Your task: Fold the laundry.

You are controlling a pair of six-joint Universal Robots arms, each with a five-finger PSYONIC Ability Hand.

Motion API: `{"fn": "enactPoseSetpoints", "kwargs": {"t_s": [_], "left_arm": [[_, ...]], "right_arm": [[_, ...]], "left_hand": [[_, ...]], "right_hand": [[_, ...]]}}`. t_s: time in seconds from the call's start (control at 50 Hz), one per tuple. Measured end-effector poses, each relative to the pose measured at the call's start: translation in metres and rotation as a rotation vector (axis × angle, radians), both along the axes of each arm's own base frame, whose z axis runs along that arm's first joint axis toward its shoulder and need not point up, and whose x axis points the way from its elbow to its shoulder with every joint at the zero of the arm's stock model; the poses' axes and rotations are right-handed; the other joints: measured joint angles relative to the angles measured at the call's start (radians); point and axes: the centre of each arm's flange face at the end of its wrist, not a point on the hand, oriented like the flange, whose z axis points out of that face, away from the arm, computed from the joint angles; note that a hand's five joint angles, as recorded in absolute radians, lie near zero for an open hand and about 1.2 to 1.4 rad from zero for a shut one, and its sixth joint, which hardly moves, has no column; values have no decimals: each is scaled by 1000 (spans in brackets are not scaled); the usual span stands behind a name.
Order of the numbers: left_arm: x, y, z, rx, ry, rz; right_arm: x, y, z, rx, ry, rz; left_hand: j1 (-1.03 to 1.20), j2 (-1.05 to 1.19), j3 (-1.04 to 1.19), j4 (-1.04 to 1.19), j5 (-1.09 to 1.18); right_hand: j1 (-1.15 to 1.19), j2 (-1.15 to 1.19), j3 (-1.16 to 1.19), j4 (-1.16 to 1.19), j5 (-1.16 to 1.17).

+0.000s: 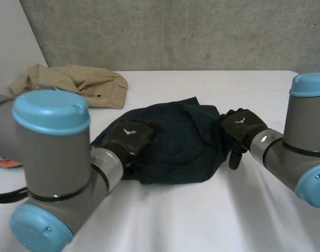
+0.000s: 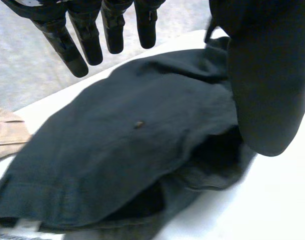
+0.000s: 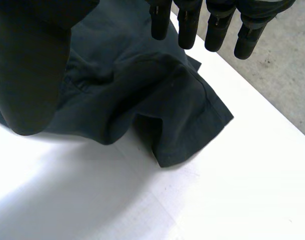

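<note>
Left fingers (image 2: 113,30) are sticking out straight and slightly spread, gripping nothing. The left thumb (image 2: 267,75) is standing wide apart from them. Dark navy garment (image 2: 132,150) is lying crumpled below the fingertips; can't tell if they are touching it.

Right fingers (image 3: 188,30) are also reaching out straight, holding nothing, with the right thumb (image 3: 27,65) set wide apart. A loose corner of the cloth is lying under that palm, flat on the table.

In the head view the left hand (image 1: 129,137) is sitting over the garment's 9 o'clock edge. The right hand (image 1: 243,127) is sitting at its 3 o'clock edge, thumb hanging down past the cloth. Both arms are coming in from the sides, one from each.

The garment is lying bunched in the middle of the white table (image 1: 202,220). A beige garment (image 1: 76,84) is lying in a heap at 11 o'clock from it, close beside it, near the table's far edge. A grey concrete wall (image 1: 202,31) is standing behind at 12 o'clock.
</note>
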Motion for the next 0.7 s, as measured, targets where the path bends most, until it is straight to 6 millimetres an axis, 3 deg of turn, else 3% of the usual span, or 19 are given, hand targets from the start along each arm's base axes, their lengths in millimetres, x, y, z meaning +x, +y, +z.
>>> {"fn": "enactPoseSetpoints", "kwargs": {"t_s": [0.1, 0.18, 0.22, 0.28, 0.32, 0.42, 0.48, 0.52, 0.54, 0.62, 0.7], "left_arm": [[-11, 10, -20, 18, -63, -56], [-18, 8, -42, 23, -130, -67], [-21, 3, -53, 21, -165, -58], [-22, -8, -60, 4, -195, -25], [-20, -25, -56, -40, -202, 39], [-8, -75, -12, -222, -124, 233], [-1, -109, 38, -405, -6, 330], [1, -120, 61, -489, 52, 352], [0, -131, 88, -591, 126, 352], [-9, -141, 152, -832, 311, 281], [-27, -135, 184, -940, 446, 165]], "right_arm": [[-7, 3, 2, 8, 5, -17], [-12, 6, -1, 14, 11, -24], [-14, 7, -3, 13, 17, -26], [-17, 6, -5, 5, 25, -30], [-20, 3, -5, -6, 31, -35], [-25, -2, 0, -34, 28, -47], [-27, -5, 5, -48, 21, -50], [-27, -5, 6, -52, 18, -50], [-28, -6, 8, -56, 15, -50], [-29, -7, 9, -60, 12, -54], [-31, -10, 10, -63, 12, -64]], "left_hand": [[4, 3, 1, 3, 0], [162, 144, 129, 140, 123], [603, 566, 543, 558, 532], [904, 888, 869, 890, 859], [948, 961, 949, 965, 930], [948, 989, 975, 994, 937], [948, 989, 975, 994, 938], [948, 989, 975, 994, 937], [948, 992, 979, 995, 937], [948, 993, 979, 998, 937], [948, 993, 979, 998, 937]], "right_hand": [[0, 0, 0, 0, 0], [0, 0, 0, 0, 0], [0, 0, 0, 0, 0], [0, 0, 0, 0, 0], [0, 0, 0, 0, 0], [0, 0, 0, 0, 0], [0, 0, 0, 0, 0], [0, 0, 0, 0, 0], [0, 0, 0, 0, 0], [0, 0, 0, 0, 0], [0, 0, 0, 0, 0]]}}
